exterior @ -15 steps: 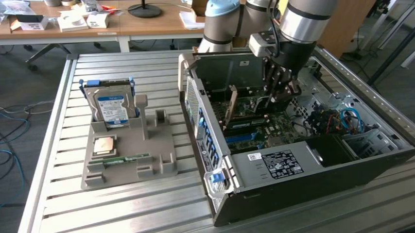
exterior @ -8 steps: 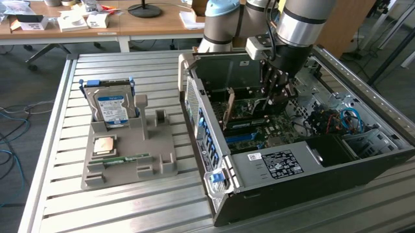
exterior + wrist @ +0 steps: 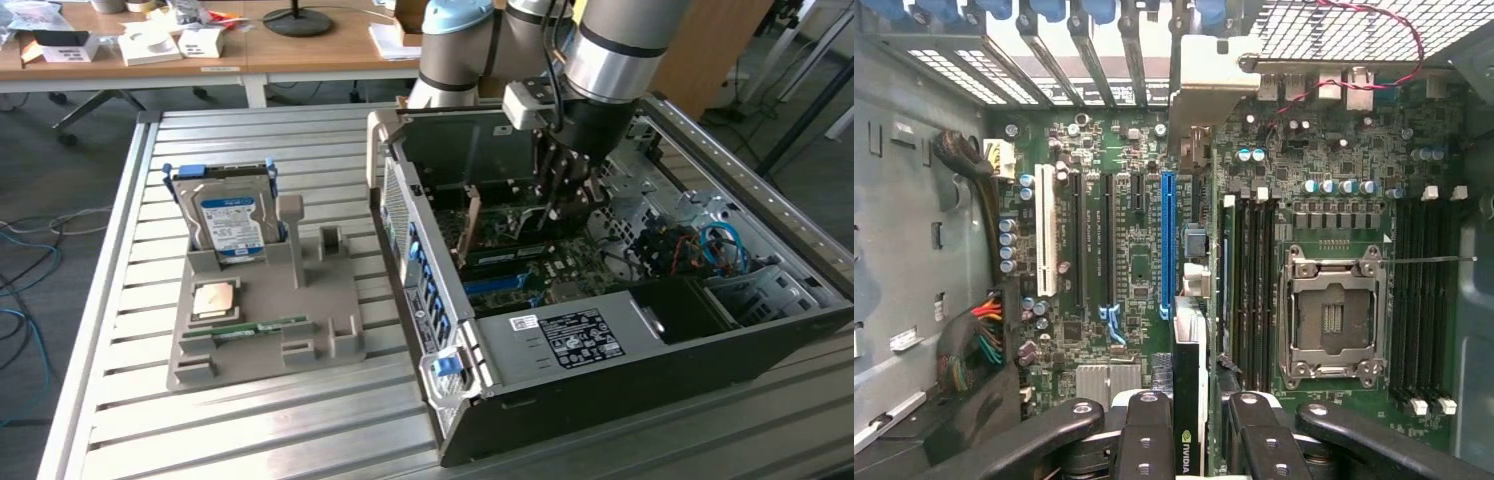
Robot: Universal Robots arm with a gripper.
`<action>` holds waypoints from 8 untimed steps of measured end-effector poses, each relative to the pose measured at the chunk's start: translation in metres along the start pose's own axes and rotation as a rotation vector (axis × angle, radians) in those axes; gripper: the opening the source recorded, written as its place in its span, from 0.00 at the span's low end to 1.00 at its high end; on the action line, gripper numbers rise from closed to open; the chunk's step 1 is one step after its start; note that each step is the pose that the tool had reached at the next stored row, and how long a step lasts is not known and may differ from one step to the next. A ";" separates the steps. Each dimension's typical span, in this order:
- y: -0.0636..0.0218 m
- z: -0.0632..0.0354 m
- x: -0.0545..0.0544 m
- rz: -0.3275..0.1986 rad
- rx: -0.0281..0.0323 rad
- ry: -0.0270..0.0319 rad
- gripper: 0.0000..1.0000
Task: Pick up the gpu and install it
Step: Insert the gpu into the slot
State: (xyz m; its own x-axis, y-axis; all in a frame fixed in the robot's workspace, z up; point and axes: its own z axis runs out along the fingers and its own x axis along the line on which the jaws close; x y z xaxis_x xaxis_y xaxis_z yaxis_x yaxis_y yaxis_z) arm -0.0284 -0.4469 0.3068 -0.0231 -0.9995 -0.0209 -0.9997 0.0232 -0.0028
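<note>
Grey metal slats form the table [image 3: 240, 420] that carries an open computer case [image 3: 561, 400], laid on its side so the motherboard [image 3: 1134, 280] faces up and can be reached from above. The robot arm [image 3: 614, 50] reaches down into the case, its gripper [image 3: 563, 200] low over the board. On the exterior view's left sits a grey parts holder [image 3: 334, 330], which keeps a hard drive [image 3: 227, 225] standing on edge and a memory stick [image 3: 260, 328] lying flat, each in its own recess. In the wrist view the gripper's jaws, mostly closed, clamp the gpu [image 3: 1190, 360] by its two faces. The card is seen edge-on and runs parallel to the long blue slot [image 3: 1168, 230], just beside it, apparently lined up for seating. Whether its edge has entered the slot cannot be told.
</note>
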 end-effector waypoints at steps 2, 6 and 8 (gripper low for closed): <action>0.0001 0.0001 0.000 0.000 0.0001 -0.0002 0.26; -0.0001 -0.0001 0.006 0.000 0.0000 -0.0001 0.26; -0.0002 -0.0001 0.009 0.000 0.0000 -0.0001 0.26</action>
State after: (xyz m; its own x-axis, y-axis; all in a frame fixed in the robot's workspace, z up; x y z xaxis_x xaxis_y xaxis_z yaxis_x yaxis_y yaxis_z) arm -0.0285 -0.4558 0.3067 -0.0232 -0.9995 -0.0210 -0.9997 0.0233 -0.0028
